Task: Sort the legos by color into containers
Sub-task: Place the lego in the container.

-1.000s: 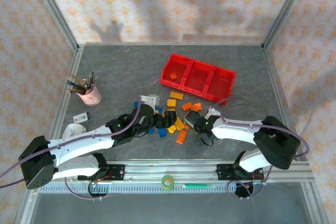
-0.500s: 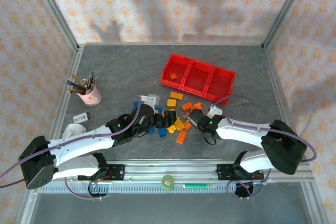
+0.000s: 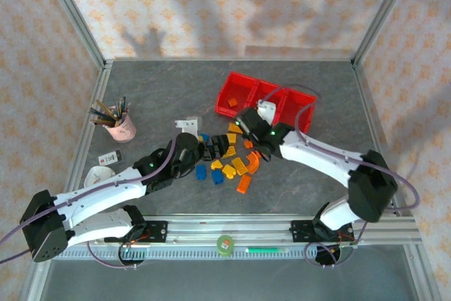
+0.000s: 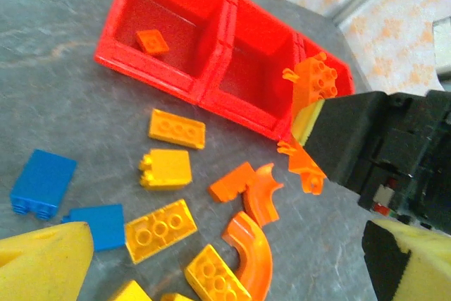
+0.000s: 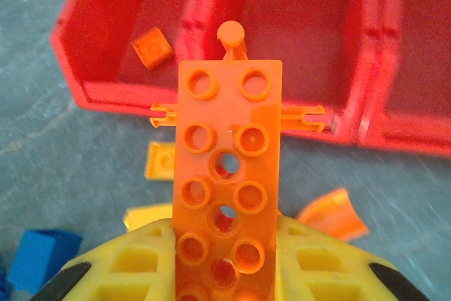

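Observation:
My right gripper (image 5: 225,252) is shut on a long orange studded plate (image 5: 227,167), held upright in the air just in front of the red containers (image 5: 282,33). From above, that gripper (image 3: 248,128) hangs near the left bin's front wall. The left bin holds one small orange brick (image 5: 152,47). My left gripper (image 4: 232,273) is open, its yellow fingers (image 4: 42,259) wide apart above the pile of legos. Below it lie yellow bricks (image 4: 161,225), curved orange pieces (image 4: 252,244) and blue bricks (image 4: 42,181). From above, the left gripper (image 3: 206,150) sits at the pile's left side.
A pink pencil cup (image 3: 121,126) stands at the left. A white object (image 3: 99,174) and a small card (image 3: 109,156) lie near the left arm. A white block (image 3: 189,125) sits on the left gripper. Metal frame rails (image 3: 77,26) border the table.
The right gripper shut on the orange plate, lifted it from the pile and carried it back toward the bins. The left gripper moved left and up a little over the pile.

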`<state>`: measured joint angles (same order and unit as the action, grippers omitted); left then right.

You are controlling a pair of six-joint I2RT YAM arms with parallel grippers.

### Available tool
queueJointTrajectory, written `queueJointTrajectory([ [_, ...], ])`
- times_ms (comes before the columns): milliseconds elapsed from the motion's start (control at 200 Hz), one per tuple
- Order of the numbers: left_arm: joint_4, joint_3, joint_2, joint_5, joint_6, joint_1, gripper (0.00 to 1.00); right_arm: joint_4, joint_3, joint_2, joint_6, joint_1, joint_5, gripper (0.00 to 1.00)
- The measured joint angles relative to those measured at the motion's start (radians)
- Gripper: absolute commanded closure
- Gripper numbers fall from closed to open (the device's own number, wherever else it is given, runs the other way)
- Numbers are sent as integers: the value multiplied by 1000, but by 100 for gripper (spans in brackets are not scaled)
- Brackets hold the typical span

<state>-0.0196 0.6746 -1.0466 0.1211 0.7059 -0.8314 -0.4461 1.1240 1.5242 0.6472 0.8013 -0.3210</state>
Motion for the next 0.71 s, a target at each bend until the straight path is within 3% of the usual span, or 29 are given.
queueJointTrajectory([
  [205,-19,4,16,2,-21,78,1,37,256,228,-142,-87,50,74],
  [516,-21,4,8,3,-42,167,1,35,603,556,-219,-201,127,72],
  [631,-16,4,-9,-3,-50,185,1,15,687,639,-232,-214,141,66],
  [706,-14,4,-21,-6,-53,187,1,-3,730,677,-240,-220,153,57],
])
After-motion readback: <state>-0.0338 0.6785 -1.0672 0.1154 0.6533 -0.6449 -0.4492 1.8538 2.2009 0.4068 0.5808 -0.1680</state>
